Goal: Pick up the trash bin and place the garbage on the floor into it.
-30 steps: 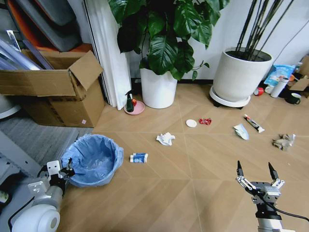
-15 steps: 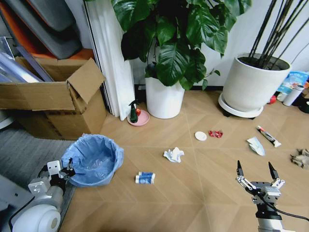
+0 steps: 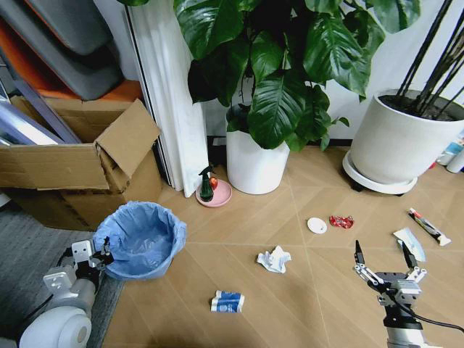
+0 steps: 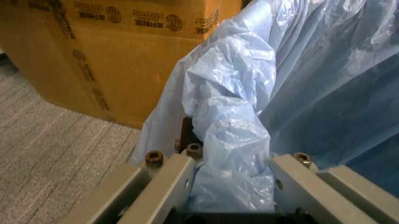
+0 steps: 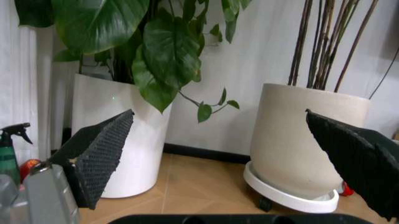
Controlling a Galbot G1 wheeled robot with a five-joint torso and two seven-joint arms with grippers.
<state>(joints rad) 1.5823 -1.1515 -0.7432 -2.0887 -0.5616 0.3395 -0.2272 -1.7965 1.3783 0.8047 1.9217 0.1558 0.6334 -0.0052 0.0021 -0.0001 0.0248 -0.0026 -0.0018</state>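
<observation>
The left gripper (image 3: 101,255) sits at the near left, its jaws clamped on the bag-covered rim of the trash bin (image 3: 141,239), which is held up off the floor (image 3: 304,304) beside the cardboard box (image 3: 80,170). The wrist view shows the blue bag (image 4: 249,140) bunched between the jaws. The right gripper (image 3: 385,262) hovers at the near right with its jaws apart and nothing between them. Garbage lies scattered: a blue-white carton (image 3: 228,301), crumpled paper (image 3: 273,259), a white disc (image 3: 317,225), a red wrapper (image 3: 341,221) and a tube (image 3: 428,226).
</observation>
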